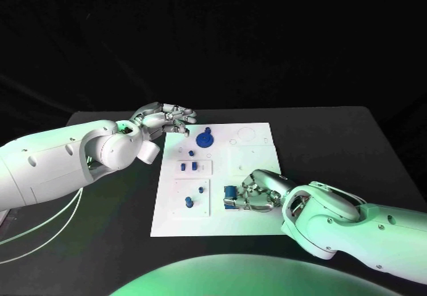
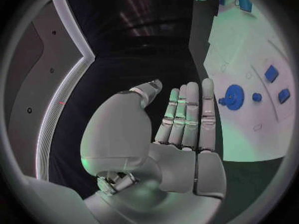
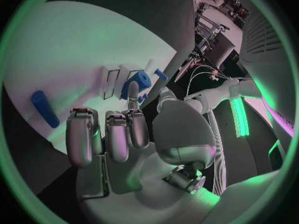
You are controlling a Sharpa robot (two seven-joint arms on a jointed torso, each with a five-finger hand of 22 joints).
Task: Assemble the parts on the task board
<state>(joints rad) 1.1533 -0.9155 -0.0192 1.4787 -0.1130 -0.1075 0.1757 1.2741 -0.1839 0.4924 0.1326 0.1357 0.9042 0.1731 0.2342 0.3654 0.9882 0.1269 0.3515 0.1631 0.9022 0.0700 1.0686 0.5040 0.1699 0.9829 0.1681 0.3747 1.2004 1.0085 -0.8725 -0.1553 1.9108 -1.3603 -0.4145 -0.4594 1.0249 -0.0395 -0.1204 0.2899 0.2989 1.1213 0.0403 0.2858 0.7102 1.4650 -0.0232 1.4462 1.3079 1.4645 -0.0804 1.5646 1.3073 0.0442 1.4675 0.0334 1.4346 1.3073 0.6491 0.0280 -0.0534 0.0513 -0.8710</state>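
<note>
— Left hand (image 1: 165,118)?
— We find it extended, fingers apart, holding nothing, near the blue gear (image 1: 205,139).
— Right hand (image 1: 252,195)?
— Curled over a blue part (image 1: 231,197) on the task board (image 1: 253,154) (grip unclear); small blue pegs (image 1: 187,166) lie between.

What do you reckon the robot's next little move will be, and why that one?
Probably the right hand opening by the large blue part at its fingertips. That hand is raised over the task board with its fingers curled beside the part, while the left hand hovers at the board's far corner near the blue gear, holding nothing.
</note>
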